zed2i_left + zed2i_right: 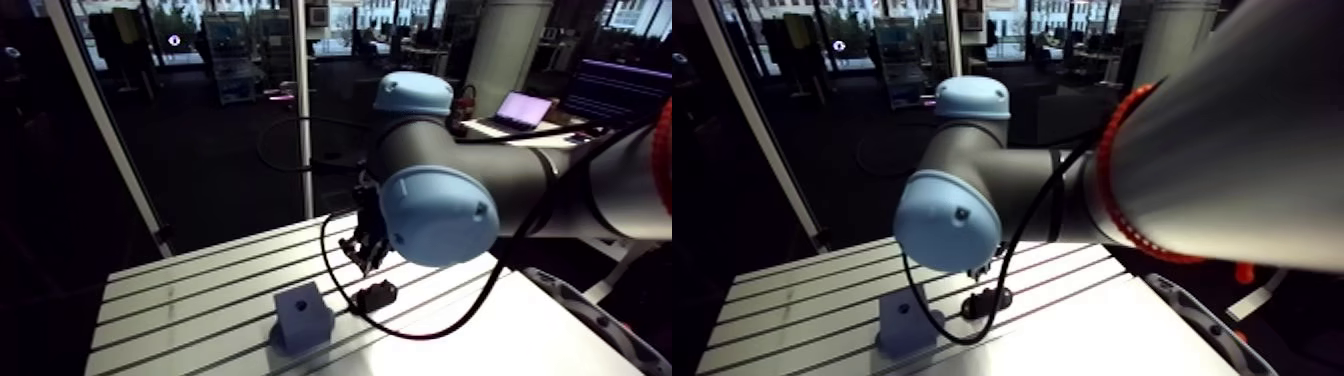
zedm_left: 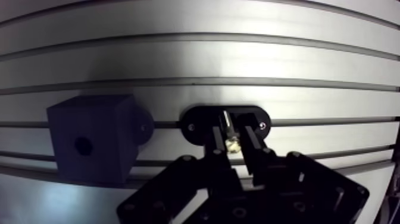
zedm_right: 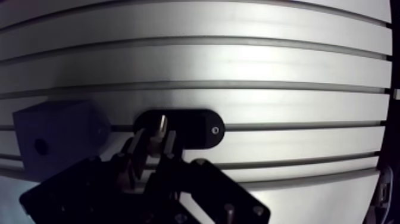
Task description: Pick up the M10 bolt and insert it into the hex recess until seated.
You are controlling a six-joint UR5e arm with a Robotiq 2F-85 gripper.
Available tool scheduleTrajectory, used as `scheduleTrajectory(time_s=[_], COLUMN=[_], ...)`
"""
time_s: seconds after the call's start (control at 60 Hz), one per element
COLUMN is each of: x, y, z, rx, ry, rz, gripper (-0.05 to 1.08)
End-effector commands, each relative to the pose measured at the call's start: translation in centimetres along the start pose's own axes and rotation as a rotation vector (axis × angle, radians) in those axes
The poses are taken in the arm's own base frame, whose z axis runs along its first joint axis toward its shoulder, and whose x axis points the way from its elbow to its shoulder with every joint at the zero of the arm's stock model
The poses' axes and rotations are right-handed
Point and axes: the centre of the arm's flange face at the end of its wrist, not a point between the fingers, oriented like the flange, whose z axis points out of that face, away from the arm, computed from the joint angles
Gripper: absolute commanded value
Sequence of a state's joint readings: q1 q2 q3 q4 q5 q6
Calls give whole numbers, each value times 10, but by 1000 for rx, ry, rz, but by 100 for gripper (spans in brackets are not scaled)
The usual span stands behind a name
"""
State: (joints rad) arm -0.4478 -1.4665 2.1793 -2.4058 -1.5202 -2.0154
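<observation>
In the wrist view my gripper (image 2: 233,142) is shut on a slim metal bolt (image 2: 228,126), which stands between the two dark fingers (image 2: 252,140). The bolt's tip hangs over a black oval holder plate (image 2: 199,123) that is fixed across a table slot with a screw at each end. Beside the plate sits a dark cube (image 2: 101,128) with a small hole (image 2: 82,146) in its facing side. In the arm view the gripper (image 1: 366,252) hovers just above the holder plate (image 1: 378,295), and the cube (image 1: 300,316) stands nearer the front.
The slotted aluminium table (image 1: 200,290) runs in long grooves under everything. Its front right edge carries a dark rail (image 1: 590,315). My own elbow joint (image 1: 438,215) hides part of the table in the arm view.
</observation>
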Motion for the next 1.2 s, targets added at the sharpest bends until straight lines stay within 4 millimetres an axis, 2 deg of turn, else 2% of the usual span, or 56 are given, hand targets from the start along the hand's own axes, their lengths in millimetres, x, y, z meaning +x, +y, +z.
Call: scheduleTrajectory(time_s=[0.017, 0.117, 0.233, 0.267, 0.3, 0.333, 0.583, 0.933, 1.117, 1.2], x=[18, 36, 47, 54, 54, 60, 70, 72, 77, 79], y=[-3, -14, -23, -35, -35, -47, -90, -118, -119, -119], z=[-40, -68, -87, -98, -98, -108, -132, -126, -110, -110], rx=[20, 37, 48, 48, 48, 35, -31, -27, -19, -19], ry=[-45, -113, -159, -184, -184, -214, -292, -336, -339, -324], rz=[40, 57, 77, 74, 74, 69, 18, -38, -37, -36], gripper=[79, 79, 79, 79, 79, 79, 79, 79, 79, 80])
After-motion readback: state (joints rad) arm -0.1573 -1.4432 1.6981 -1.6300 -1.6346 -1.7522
